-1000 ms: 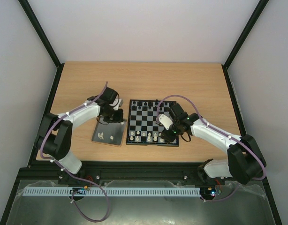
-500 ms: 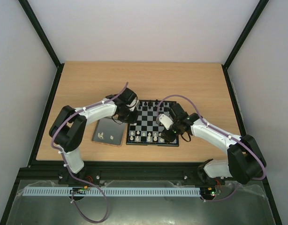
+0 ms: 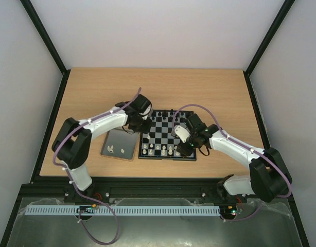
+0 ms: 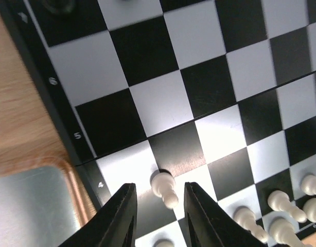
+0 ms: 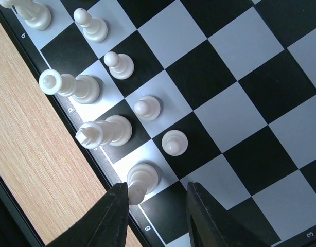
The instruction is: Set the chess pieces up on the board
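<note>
The board (image 3: 163, 135) lies at mid-table, with black pieces along its far edge and white chess pieces (image 3: 159, 150) along its near rows. My left gripper (image 3: 142, 128) hangs over the board's left edge. In the left wrist view it (image 4: 158, 186) is open, and a white pawn (image 4: 164, 186) stands on the board (image 4: 163, 103) between the fingers, touching neither. My right gripper (image 3: 191, 148) is over the board's near right corner. In the right wrist view it (image 5: 158, 188) is open and empty, and a white piece (image 5: 143, 179) stands just beside its left finger (image 5: 117, 216).
A dark-grey tray (image 3: 122, 141) with a tan edge lies left of the board and holds three white pieces (image 3: 111, 150). Several white pawns (image 4: 281, 206) stand to the right of the left gripper. White pieces (image 5: 104, 131) line the board's edge beside the right gripper.
My left arm has swung right from over the tray to the board's left edge. My right gripper has barely moved.
</note>
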You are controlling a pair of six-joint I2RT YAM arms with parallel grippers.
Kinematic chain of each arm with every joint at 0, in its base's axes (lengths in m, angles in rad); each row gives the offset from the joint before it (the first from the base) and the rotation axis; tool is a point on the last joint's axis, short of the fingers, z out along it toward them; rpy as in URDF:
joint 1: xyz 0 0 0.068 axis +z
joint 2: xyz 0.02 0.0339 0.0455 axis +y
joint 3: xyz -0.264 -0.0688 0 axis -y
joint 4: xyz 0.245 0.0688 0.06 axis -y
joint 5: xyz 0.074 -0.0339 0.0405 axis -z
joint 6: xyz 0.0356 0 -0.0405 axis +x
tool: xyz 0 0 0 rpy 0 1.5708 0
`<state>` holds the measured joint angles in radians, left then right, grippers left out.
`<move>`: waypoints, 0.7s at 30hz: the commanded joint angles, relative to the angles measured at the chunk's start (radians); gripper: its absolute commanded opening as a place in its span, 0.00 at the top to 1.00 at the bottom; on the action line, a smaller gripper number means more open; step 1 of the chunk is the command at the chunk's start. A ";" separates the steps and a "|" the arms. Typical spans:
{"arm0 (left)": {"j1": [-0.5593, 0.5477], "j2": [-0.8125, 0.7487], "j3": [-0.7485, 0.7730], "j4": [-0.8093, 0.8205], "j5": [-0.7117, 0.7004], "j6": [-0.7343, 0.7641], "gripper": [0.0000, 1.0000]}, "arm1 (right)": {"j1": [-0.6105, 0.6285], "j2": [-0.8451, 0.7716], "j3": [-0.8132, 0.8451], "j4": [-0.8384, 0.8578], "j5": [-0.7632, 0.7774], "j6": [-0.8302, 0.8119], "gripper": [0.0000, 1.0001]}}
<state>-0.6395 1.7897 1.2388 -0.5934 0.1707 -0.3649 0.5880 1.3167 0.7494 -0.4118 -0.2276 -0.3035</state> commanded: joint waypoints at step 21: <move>0.254 -0.594 -0.389 0.158 -0.334 0.055 0.61 | 0.082 0.379 0.525 -0.192 -0.023 -0.045 0.63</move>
<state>-0.4053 1.2564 0.8734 -0.4965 -0.0723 -0.3103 0.6342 1.6211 1.1870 -0.5270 -0.2710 -0.3565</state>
